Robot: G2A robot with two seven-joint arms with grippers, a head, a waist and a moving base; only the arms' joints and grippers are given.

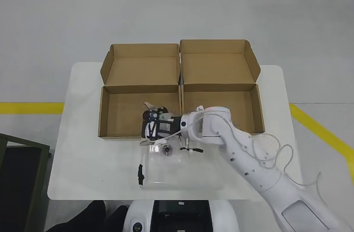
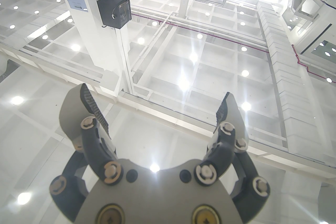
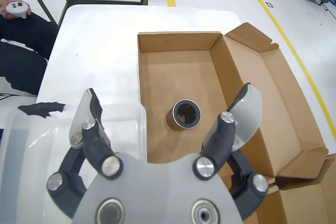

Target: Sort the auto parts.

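Counted two open brown cardboard boxes side by side at the far part of the white desk (image 1: 78, 162): the left box (image 1: 116, 119) and the right box (image 1: 246, 110), lids folded back. One clear plastic bin (image 1: 183, 174) sat just in front of them, with one strip of black tape (image 1: 140, 174) on its rim. One short dark metal cylinder (image 3: 185, 118) with a hollow centre stood upright on the left box's floor, apart from the walls. One small dark part (image 1: 165, 149) lay by the bin's far edge, inside it as far as I could tell.

My right gripper (image 1: 147, 123) hung over the left box near the bin side, jaws spread wide, nothing held. The right wrist view gave the cylinder just beyond my spread fingers (image 3: 90, 104). The top view gave both boxes and my arm across that spot. My left gripper (image 2: 156, 93) pointed up at the ceiling, jaws wide apart, holding nothing.
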